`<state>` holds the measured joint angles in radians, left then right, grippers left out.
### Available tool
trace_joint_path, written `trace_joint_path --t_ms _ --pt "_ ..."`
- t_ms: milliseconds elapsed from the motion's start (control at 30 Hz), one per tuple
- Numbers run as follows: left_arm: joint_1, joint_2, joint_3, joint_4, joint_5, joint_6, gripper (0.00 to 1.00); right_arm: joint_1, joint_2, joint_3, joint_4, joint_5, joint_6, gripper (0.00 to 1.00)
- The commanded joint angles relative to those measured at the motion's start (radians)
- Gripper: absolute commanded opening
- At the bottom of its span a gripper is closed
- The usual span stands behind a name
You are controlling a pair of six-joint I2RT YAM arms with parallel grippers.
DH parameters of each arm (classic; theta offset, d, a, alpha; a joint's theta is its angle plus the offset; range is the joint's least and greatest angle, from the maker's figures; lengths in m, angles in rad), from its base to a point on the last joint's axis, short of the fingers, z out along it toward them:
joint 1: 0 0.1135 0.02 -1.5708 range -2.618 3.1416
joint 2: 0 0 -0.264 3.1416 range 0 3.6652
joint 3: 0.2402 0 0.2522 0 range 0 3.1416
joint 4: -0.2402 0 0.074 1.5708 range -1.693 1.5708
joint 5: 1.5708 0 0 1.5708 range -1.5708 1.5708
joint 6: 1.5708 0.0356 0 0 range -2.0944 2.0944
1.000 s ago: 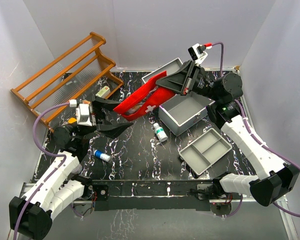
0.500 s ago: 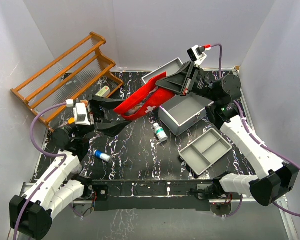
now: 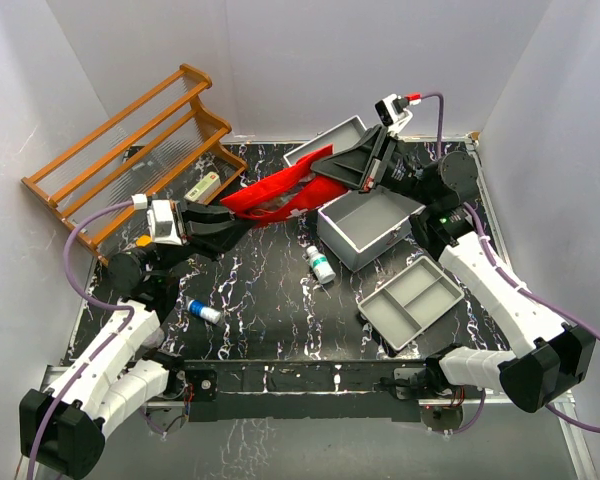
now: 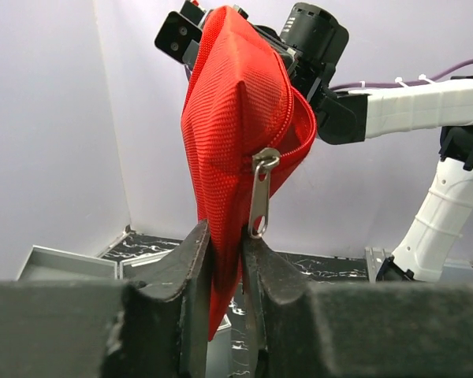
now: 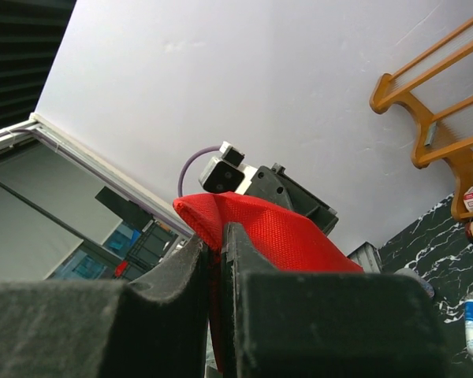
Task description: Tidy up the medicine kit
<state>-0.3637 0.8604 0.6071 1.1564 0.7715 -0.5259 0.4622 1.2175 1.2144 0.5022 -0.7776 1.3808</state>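
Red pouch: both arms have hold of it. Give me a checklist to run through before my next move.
1. Left end effector clamped on the red pouch fabric: ok.
2. Right end effector clamped on the pouch's other end: ok.
3. Zipper pull not pinched: ok, it hangs free beside the left end effector.
4. Pouch zipped fully shut: no.
5. Medicine kit lid open and its body bare inside: ok.
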Motion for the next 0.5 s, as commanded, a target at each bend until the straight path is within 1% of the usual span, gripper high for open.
trace_joint_path --t_ms 0,33,67,167,267,367,467 --pt "-0.003 -0.029 0.016 -0.006 -0.017 0.036 0.08 0.0 -0.009 0.005 -0.008 0.02 -0.068 0.0" --pt "-0.004 -0.035 0.016 -0.022 -0.017 0.044 0.01 -0.002 -0.008 0.005 -0.021 0.024 -0.088 0.03" --pt "-0.003 -0.041 0.015 -0.041 -0.021 0.051 0.0 -0.001 -0.008 0.01 -0.037 0.028 -0.111 0.07" --pt "-0.004 -0.065 0.018 -0.134 -0.056 0.066 0.0 -0.005 -0.007 0.031 -0.119 0.047 -0.216 0.21" --pt "-0.003 -0.086 0.032 -0.27 -0.082 0.081 0.0 -0.019 -0.014 0.034 -0.165 0.064 -0.295 0.31" --pt "-0.004 -0.093 0.065 -0.428 -0.11 0.108 0.0 -0.025 -0.011 0.036 -0.225 0.07 -0.391 0.44" --pt "-0.003 -0.092 0.085 -0.561 -0.157 0.146 0.0 -0.028 -0.018 0.042 -0.336 0.122 -0.512 0.56"
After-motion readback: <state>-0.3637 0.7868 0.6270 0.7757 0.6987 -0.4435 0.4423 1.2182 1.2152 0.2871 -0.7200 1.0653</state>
